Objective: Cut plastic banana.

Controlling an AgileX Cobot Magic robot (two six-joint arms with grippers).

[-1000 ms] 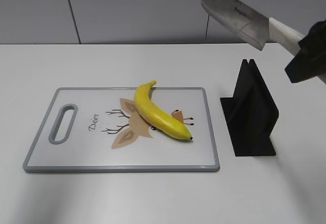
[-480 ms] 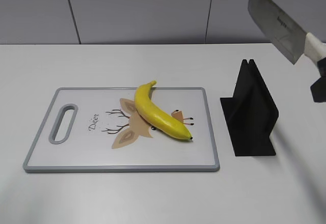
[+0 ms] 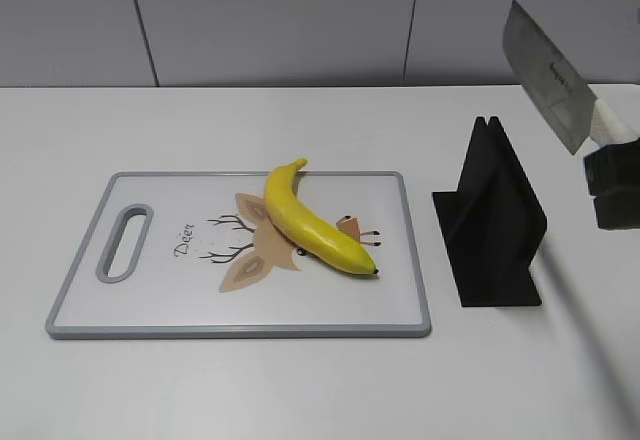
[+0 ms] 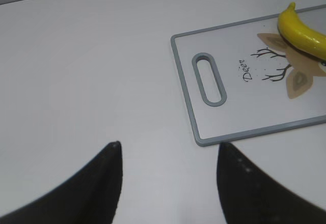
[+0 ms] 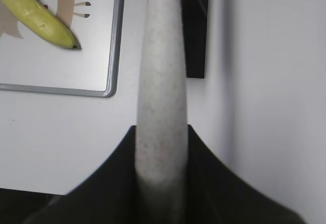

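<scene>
Exterior view: the right gripper [image 3: 612, 188] clamps a cleaver [image 3: 548, 75] at three o'clock, above the knife stand [image 3: 492, 222]; the plastic banana [image 3: 312, 222] lies uncut on the cutting board [image 3: 150, 305].

Left wrist view: left gripper [image 4: 168, 170] gapes, empty (moving).

Right wrist view: the handle [image 5: 162, 96] is held firmly; next, likely, lower the blade into the knife stand.

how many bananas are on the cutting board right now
1. The plastic banana lies diagonally across the middle of the cutting board, over its deer print. None looks hidden.
</scene>
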